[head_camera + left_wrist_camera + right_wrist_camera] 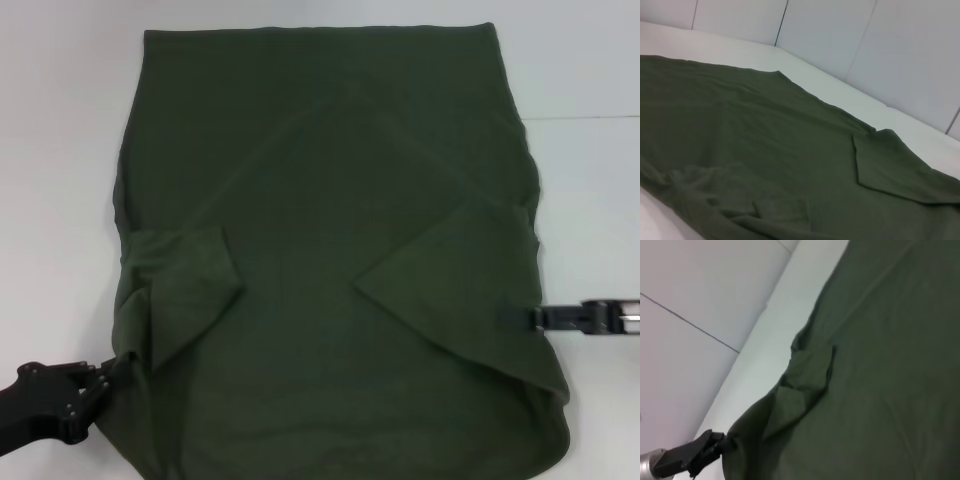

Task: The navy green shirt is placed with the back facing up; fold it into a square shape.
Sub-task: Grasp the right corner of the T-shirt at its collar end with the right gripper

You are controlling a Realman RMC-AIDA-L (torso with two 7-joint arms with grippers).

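While the navy green shirt [330, 250] lay spread back-up on the white table [60, 150], both sleeves were folded inward onto its body. The left end effector [108, 378] sat at the shirt's near left edge, apparently pinching the fabric bunched just beside it, and the right end effector [532, 318] was open at the edge of the right folded flap.

Lab, bare white table [60, 150], panelled walls [840, 30]
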